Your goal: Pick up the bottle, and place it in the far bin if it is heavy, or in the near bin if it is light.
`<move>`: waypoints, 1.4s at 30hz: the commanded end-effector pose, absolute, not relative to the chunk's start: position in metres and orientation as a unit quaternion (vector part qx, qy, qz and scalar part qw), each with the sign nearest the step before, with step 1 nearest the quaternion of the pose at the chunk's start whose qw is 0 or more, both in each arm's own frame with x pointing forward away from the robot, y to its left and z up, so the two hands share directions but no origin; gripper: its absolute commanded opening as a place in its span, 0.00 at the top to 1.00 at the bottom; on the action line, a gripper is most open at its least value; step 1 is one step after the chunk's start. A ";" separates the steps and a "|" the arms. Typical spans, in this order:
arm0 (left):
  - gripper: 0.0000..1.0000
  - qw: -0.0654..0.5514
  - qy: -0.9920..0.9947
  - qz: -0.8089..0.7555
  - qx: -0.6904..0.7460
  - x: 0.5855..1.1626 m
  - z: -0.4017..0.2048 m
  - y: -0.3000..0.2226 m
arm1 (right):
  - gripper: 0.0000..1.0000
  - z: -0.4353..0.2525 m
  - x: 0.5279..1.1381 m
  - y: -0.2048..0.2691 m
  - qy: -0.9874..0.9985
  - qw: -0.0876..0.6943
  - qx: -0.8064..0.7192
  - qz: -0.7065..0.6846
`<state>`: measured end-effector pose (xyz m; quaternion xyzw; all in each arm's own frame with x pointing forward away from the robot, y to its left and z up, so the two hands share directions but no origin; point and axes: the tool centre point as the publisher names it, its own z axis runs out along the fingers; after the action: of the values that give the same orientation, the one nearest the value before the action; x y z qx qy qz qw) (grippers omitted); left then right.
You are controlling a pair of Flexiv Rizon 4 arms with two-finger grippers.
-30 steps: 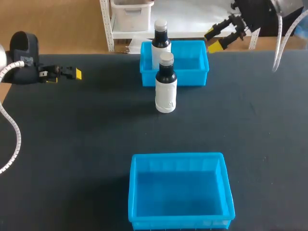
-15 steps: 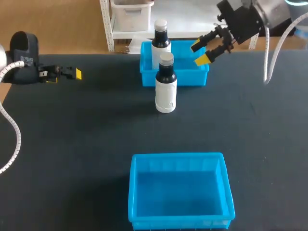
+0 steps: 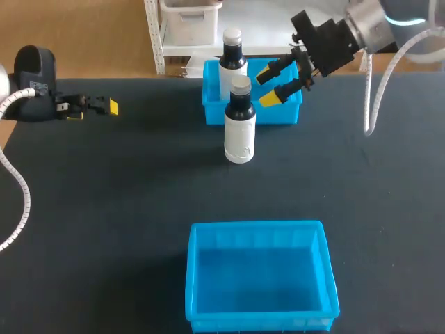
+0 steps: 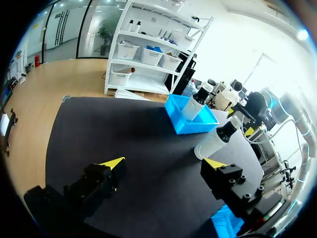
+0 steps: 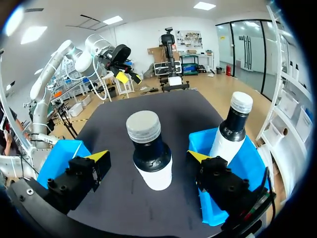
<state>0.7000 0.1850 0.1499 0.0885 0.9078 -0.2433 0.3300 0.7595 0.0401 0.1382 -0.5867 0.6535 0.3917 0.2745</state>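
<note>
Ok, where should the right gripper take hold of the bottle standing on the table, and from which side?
Probably the dark shoulder under the cap of the bottle, coming in level from its right, where the open right gripper is. It stands upright and is round, so the gripper can close across it; the far bin crowds its back.

Right tool (image 3: 268, 85) has swung in (leftward, lower) toward the bottle (image 3: 240, 120).

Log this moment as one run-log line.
right end effector: open, beside nearer bottle, not touching | left end effector: open, far off | other bottle: in far bin
</note>
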 end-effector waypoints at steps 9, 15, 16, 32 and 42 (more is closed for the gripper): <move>0.00 0.330 0.908 -0.243 0.088 0.700 0.150 0.185 | 0.00 0.127 0.752 0.063 0.658 0.293 -0.580 0.379; 0.00 0.330 0.908 -0.243 0.088 0.700 0.150 0.185 | 0.00 0.121 0.757 0.071 0.657 0.292 -0.578 0.386; 0.00 0.330 0.908 -0.243 0.088 0.700 0.150 0.185 | 0.00 0.120 0.757 0.073 0.657 0.292 -0.578 0.387; 0.00 0.330 0.908 -0.243 0.088 0.700 0.150 0.185 | 0.00 0.115 0.764 0.086 0.653 0.292 -0.574 0.398; 0.00 0.330 0.908 -0.243 0.088 0.700 0.150 0.185 | 0.31 0.114 0.765 0.089 0.652 0.294 -0.573 0.400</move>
<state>0.7000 0.1850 0.1499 0.0885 0.9078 -0.2433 0.3300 0.7638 0.0885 0.1139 -0.5724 0.6530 0.3992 0.2943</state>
